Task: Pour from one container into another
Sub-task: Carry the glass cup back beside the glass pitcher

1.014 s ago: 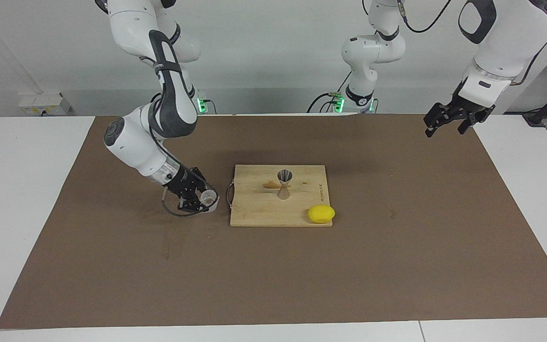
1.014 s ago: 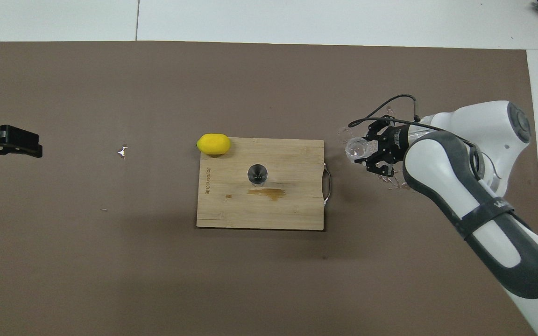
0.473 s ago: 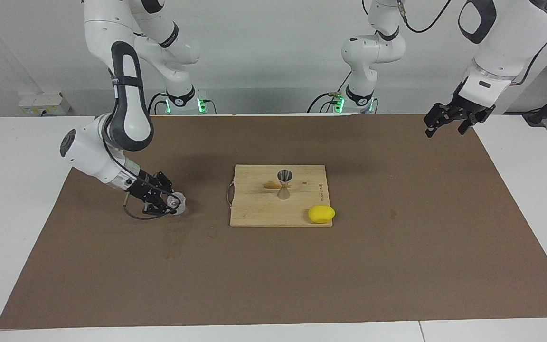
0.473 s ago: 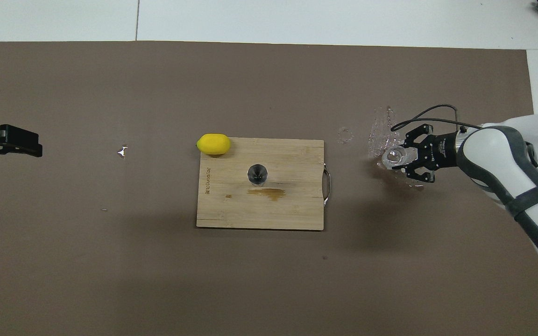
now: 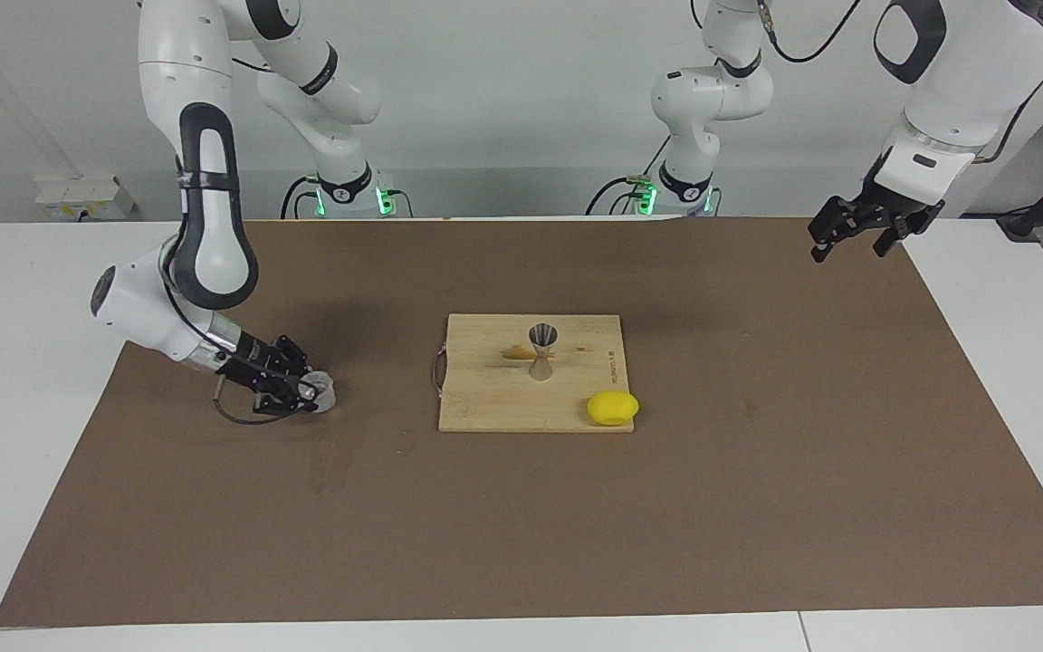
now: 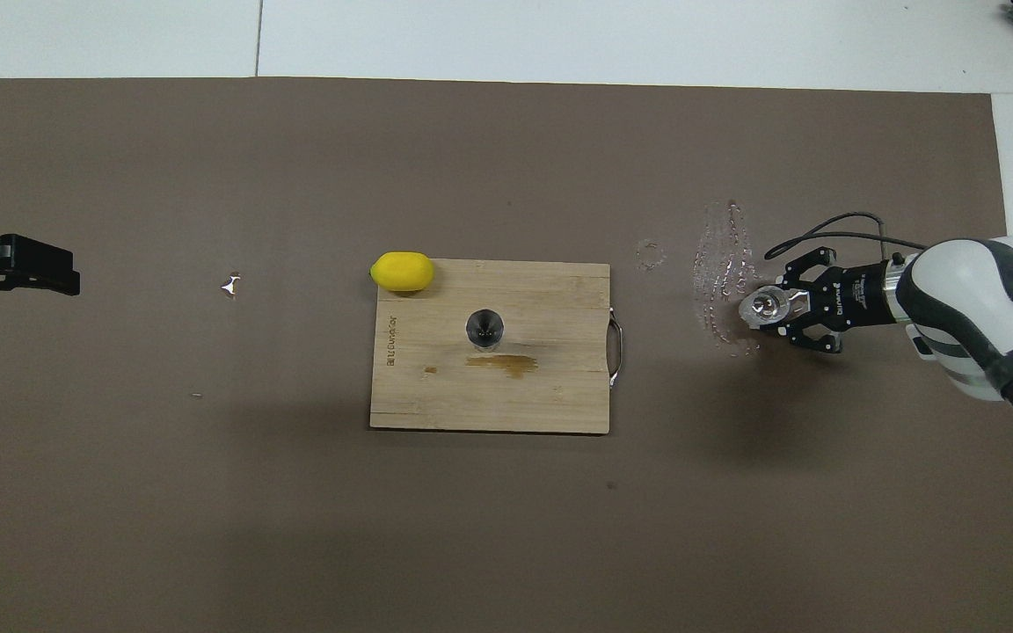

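Two fixed cameras, both high.
We see the mat (image 5: 757, 507) and board (image 6: 489, 352) from across the table and from steeply above the robots' end.

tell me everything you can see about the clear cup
The clear cup is small, short and see-through, like plastic or glass. The right gripper is shut on it, low over the brown mat toward the right arm's end of the table, well apart from the cutting board. Whether it touches the mat or holds liquid can't be told.

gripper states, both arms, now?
Left gripper: open, empty, waiting raised at its end of the mat.
Right gripper: shut on the clear cup.
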Tool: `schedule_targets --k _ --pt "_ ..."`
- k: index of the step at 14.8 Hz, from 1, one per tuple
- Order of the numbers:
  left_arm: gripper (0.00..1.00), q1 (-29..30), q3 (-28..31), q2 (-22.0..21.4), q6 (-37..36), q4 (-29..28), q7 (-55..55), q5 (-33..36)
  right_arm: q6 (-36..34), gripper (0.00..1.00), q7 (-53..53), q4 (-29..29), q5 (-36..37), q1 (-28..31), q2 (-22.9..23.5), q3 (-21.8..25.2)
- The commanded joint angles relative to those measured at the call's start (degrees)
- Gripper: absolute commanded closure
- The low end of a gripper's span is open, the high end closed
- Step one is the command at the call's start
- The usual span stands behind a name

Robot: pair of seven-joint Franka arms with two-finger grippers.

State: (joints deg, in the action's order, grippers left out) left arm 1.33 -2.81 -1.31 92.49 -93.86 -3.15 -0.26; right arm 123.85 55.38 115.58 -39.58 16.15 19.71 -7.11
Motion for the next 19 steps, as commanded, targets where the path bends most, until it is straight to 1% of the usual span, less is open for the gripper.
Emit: schedule_targets --k 1,2,3,5,9,11,13,15,17,19 --pt "0.0 0.51 -0.27 -1.15 1.64 -2.29 -0.54 0.7 0.42 0.46 -1.77 0.43 -1.9 1.33 -0.02 -0.62" --pt "0.0 0.51 -0.27 -1.41 1.72 -2.38 -0.63 0.7 1.12 0.15 -1.77 0.61 -1.91 1.34 -0.02 -0.53" --pt "0.0 0.51 -0.27 -1.42 1.72 -2.38 -0.63 0.7 1.83 0.02 -1.77 0.87 -1.91 1.34 -0.28 -0.53" --pt "0.0 0.51 -0.27 -1.42 1.81 -2.47 -0.63 0.7 1.83 0.0 -1.77 0.88 -1.82 1.25 -1.16 -0.53" --pt "0.0 0.51 -0.27 -1.51 1.9 -2.65 -0.54 0.7 1.57 0.0 -2.04 0.88 -1.12 0.2 -5.63 -0.53" --pt "0.0 0.51 -0.27 -1.51 1.9 -2.65 -0.54 0.7 1.48 0.0 -2.04 0.88 0.37 -1.73 -7.75 -0.45" --pt "0.0 0.51 -0.27 -1.51 1.9 -2.65 -0.54 0.7 1.31 0.0 -2.3 0.88 3.79 -3.66 -9.33 -0.53" --pt "0.0 0.51 -0.27 -1.51 1.9 -2.65 -0.54 0.7 1.22 0.0 -4.74 0.79 9.31 -6.04 -10.65 -0.53" --pt "0.0 0.51 -0.27 -1.51 1.99 -2.65 -0.63 0.7 1.13 0.0 -10.0 0.7 14.85 -8.32 -11.44 -0.53" --pt "0.0 0.51 -0.27 -1.51 1.99 -2.82 -0.54 0.7 -0.62 0.0 -18.25 0.35 20.13 -10.17 -11.53 -0.62"
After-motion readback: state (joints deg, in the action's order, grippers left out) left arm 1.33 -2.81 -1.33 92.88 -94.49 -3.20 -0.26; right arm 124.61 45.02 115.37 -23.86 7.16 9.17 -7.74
